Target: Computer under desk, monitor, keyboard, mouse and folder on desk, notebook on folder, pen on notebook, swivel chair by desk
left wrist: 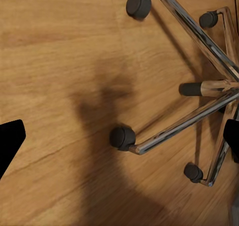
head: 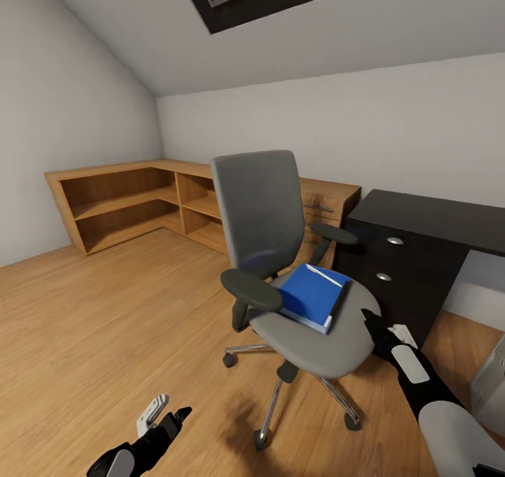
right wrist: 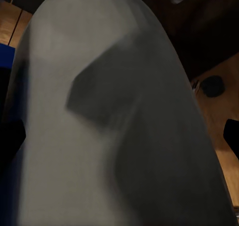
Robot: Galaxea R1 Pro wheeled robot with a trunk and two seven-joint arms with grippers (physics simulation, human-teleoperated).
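Observation:
The grey swivel chair (head: 266,217) stands mid-room on the wood floor. On its seat lies the blue folder (head: 308,296), with the white pen (head: 324,275) on top. A black edge, perhaps the notebook (head: 341,303), runs along the folder's right side. My right gripper (head: 370,323) is open at the seat's right rim. Its wrist view is close on the grey seat (right wrist: 119,136), with the folder (right wrist: 5,61) at one edge. My left gripper (head: 179,415) hangs open and low over the floor, looking at the chair's chrome base (left wrist: 199,116). The black desk (head: 428,217) is right of the chair.
Low light-wood shelving (head: 140,203) runs along the far walls behind the chair. A light grey case (head: 494,382), probably the computer, shows at the right edge beside the desk's drawer unit (head: 389,259). Open wood floor (head: 105,323) lies to the left.

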